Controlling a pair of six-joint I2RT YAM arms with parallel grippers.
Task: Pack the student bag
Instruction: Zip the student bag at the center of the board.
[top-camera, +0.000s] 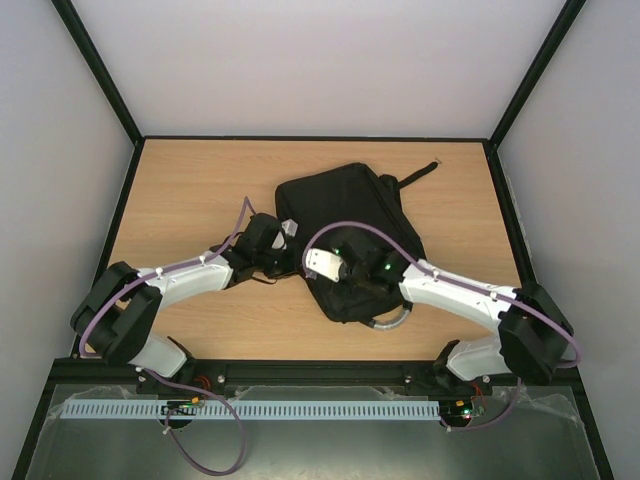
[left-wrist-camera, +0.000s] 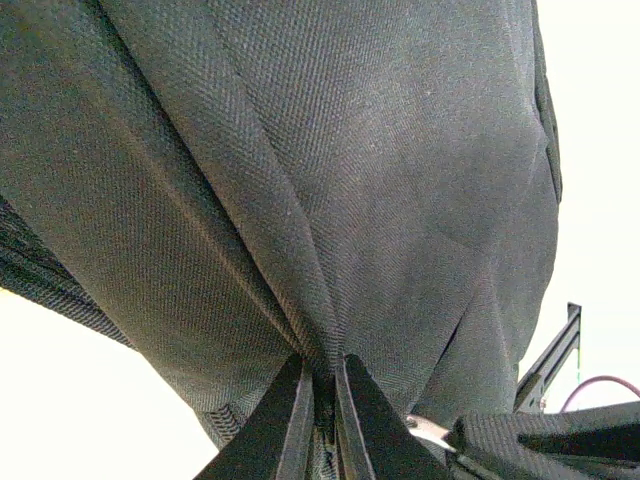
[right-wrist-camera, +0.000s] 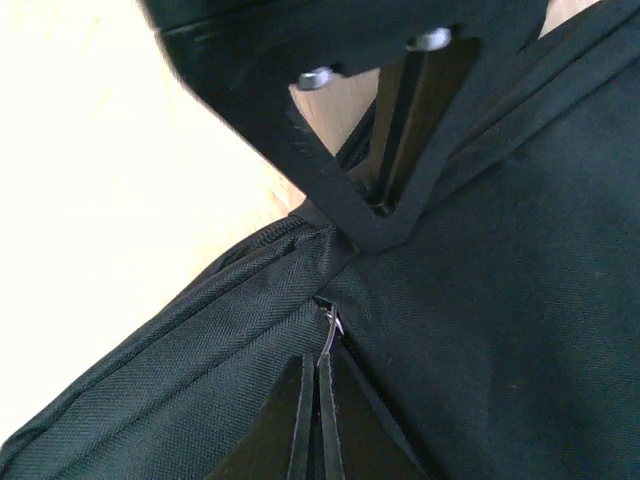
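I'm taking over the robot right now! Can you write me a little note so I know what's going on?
Left gripper: shut on a fold of the bag.
Right gripper: shut on the zip pull.
Bag: lying flat in the middle of the table.
Done: both grips are set.
Left: probably pull the zip open, then pack. What's inside is hidden.

student bag (top-camera: 345, 215) on table (top-camera: 180, 180) — left pincer (top-camera: 281, 240) at its left edge, right pincer (top-camera: 318, 262) on top
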